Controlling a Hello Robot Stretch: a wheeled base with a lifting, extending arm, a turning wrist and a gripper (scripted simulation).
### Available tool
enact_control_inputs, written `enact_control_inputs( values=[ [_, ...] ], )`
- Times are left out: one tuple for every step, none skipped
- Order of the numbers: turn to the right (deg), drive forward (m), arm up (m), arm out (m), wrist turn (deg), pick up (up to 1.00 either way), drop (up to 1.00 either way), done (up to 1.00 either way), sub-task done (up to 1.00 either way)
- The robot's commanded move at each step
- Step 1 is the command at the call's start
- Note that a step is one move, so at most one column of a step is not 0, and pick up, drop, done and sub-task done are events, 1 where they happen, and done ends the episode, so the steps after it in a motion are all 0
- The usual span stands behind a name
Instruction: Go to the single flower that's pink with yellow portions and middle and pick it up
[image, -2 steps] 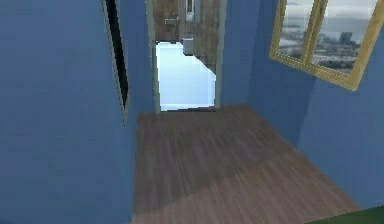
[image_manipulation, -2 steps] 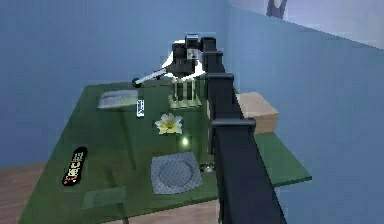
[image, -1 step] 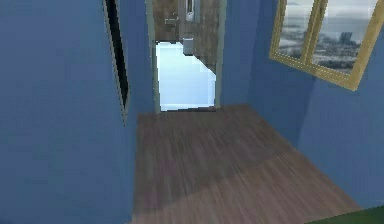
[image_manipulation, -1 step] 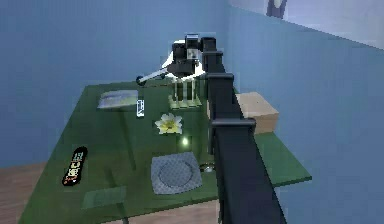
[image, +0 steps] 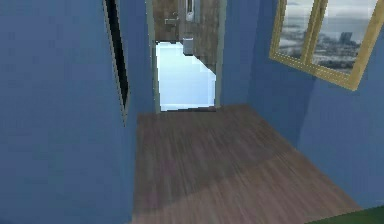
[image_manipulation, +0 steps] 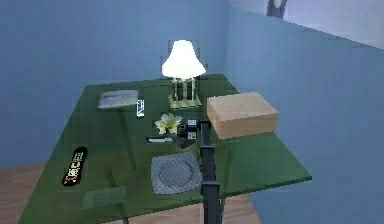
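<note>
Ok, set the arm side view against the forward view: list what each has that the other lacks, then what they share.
Arm side view: a green table bearing a white-shaded lamp, a cardboard box, a pale flower, a black remote and a grey mat; the arm ends in the pincer near the flower, and whether it holds anything cannot be told. Forward view: a doorway to a bright room and a yellow-framed window. Shared: blue walls and wood floor.
</note>
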Motion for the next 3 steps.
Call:
enact_control_inputs(
  values=[
    [0.0, 0.0, 0.0, 0.0, 0.0, 1.0, 0.0, 0.0, 0.0],
    [0.0, 0.0, 0.1, 0.0, 0.0, 0.0, 0.0, 0.0, 0.0],
    [0.0, 0.0, 0.0, 0.0, 0.0, 0.0, 0.0, 1.0, 0.0]
  ],
)
